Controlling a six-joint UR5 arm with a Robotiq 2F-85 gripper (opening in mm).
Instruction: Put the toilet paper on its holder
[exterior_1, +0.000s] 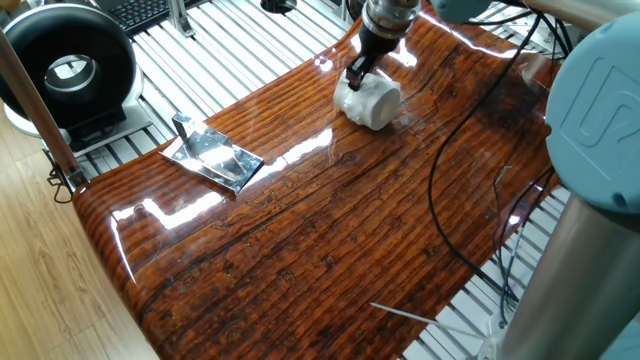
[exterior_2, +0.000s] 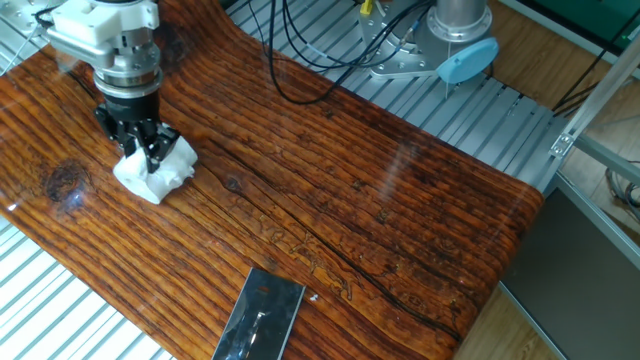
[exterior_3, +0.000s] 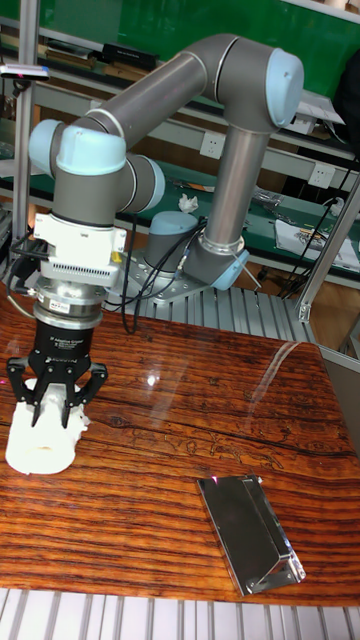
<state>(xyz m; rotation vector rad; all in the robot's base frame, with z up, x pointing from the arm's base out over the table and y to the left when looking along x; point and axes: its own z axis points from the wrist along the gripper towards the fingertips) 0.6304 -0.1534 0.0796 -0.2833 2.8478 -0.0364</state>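
The toilet paper (exterior_1: 372, 103) (exterior_2: 152, 176) (exterior_3: 42, 448) is a white roll lying at the far end of the wooden table (exterior_1: 330, 230). My gripper (exterior_1: 356, 78) (exterior_2: 142, 147) (exterior_3: 56, 410) comes down on it from above, shut on the toilet paper, which is pinched and dented between the black fingers. I cannot tell whether the roll is off the wood. The holder (exterior_1: 214, 157) (exterior_2: 262, 312) (exterior_3: 250, 535) is a shiny silver plate with its short grey peg (exterior_1: 183, 128) at one end. It lies well apart from the roll, near the table's other end.
A black round fan-like device (exterior_1: 68, 68) stands off the table beyond the holder. A black cable (exterior_1: 447, 150) loops over the wood near the roll. The arm's base (exterior_2: 458, 45) sits on the slatted aluminium frame beside the table.
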